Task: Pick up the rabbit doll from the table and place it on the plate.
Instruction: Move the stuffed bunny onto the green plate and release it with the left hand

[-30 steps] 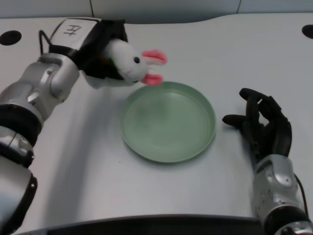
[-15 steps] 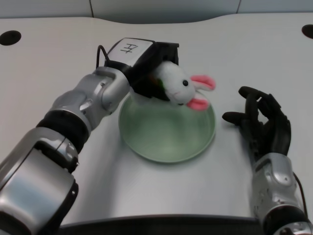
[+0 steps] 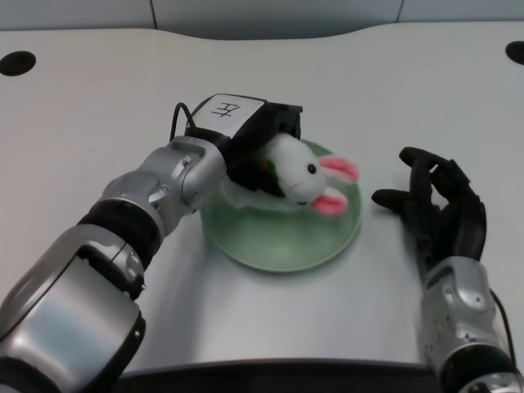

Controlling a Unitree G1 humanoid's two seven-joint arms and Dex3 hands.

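The white rabbit doll (image 3: 301,169) with pink ears is in the grip of my left hand (image 3: 260,151), its head and ears pointing right. Hand and doll are low over the green plate (image 3: 282,237), above its back half. I cannot tell whether the doll touches the plate. The hand's fingers are mostly hidden behind the doll and under the hand's black back. My left forearm (image 3: 164,184) reaches in from the lower left and covers the plate's left rim.
My right hand (image 3: 438,209) rests on the white table (image 3: 98,106) just right of the plate, fingers curled upward. Dark round holes sit at the table's far left corner (image 3: 16,62) and far right corner (image 3: 516,52).
My left hand has carried the rabbit doll rightward from beside the plate's far left rim to over the plate, then lowered it towards the plate's surface. The right hand has stayed still.
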